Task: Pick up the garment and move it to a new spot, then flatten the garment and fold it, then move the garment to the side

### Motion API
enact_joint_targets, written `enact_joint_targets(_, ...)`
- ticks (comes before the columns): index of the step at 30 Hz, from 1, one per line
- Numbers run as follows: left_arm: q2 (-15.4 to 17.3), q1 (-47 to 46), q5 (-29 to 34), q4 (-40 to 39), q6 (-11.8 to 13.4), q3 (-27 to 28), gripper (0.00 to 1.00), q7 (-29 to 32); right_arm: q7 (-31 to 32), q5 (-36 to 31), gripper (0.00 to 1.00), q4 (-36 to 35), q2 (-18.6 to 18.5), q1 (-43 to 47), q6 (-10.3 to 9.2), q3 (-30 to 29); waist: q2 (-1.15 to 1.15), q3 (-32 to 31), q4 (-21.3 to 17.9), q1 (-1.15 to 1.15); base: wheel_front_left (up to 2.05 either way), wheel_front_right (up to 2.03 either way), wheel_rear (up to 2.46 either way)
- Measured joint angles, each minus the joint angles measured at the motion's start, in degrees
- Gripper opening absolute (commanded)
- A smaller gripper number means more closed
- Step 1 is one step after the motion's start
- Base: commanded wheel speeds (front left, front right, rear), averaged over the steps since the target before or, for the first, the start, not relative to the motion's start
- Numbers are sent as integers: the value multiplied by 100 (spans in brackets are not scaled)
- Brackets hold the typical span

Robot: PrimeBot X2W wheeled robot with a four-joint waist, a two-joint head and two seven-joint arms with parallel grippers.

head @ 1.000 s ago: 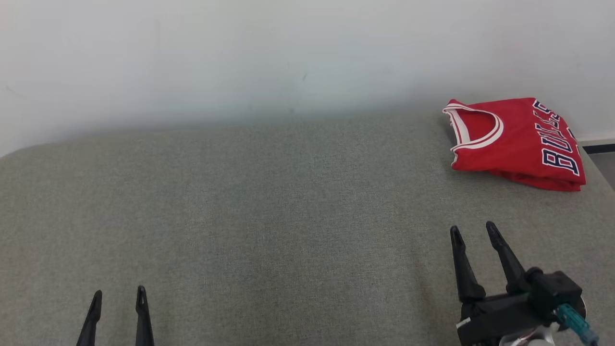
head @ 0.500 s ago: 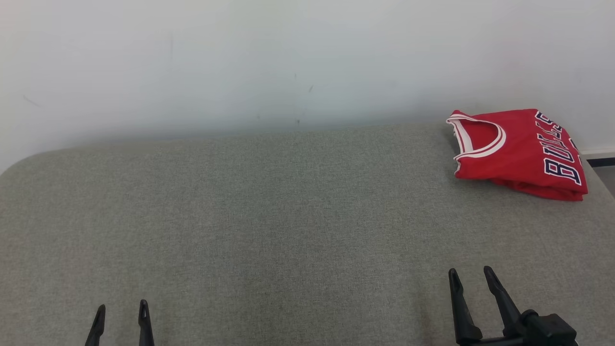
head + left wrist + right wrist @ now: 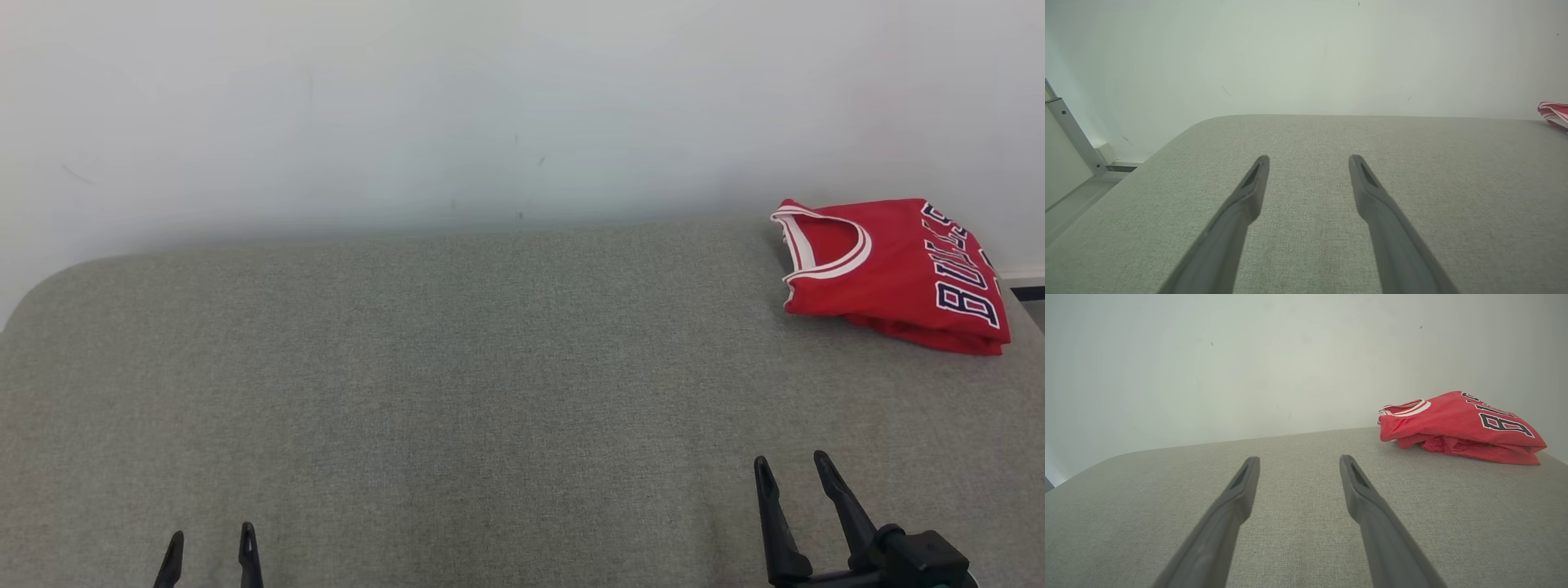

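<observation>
The garment point(image 3: 894, 273) is a red jersey with white trim and dark lettering, folded into a compact stack at the far right of the grey fabric surface point(image 3: 457, 384), close to the wall. It also appears in the right wrist view point(image 3: 1457, 426), and its edge in the left wrist view point(image 3: 1553, 114). My right gripper point(image 3: 790, 464) hovers open near the front right, well short of the garment, nothing between its fingers point(image 3: 1359, 486). At the front left my left gripper point(image 3: 211, 537) is open and empty too, far from the garment point(image 3: 1308, 161).
A pale wall point(image 3: 490, 106) runs along the back of the surface. The surface rounds off at its far left corner point(image 3: 49, 282). Past that corner, a grey metal frame and floor point(image 3: 1069, 139) show in the left wrist view.
The head view has tilted, so the whole picture has slid downward. My right gripper has drawn back toward me, away from the garment. The garment lies as before.
</observation>
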Motion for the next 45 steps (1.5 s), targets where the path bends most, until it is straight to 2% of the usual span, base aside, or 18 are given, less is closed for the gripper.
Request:
enact_joint_targets(15,24,2,-44,-25,-53,-33,100,0,0,9,100,49,-2,7,0,1,0,29,2,1,0,0,0)
enact_joint_targets(16,20,4,-44,-22,-54,-38,0,0,-1,9,0,66,3,16,1,2,0,30,4,1,0,0,0)
enact_joint_targets(22,-41,37,-177,275,-49,-22,0,99,56,137,0,323,27,140,1,5,0,35,5,0,0,0,0)
enact_joint_targets(45,-59,-257,-2640,328,-111,-7,0,669,660,2453,0,370,115,-118,1,-208,0,75,27,1,0,0,0)
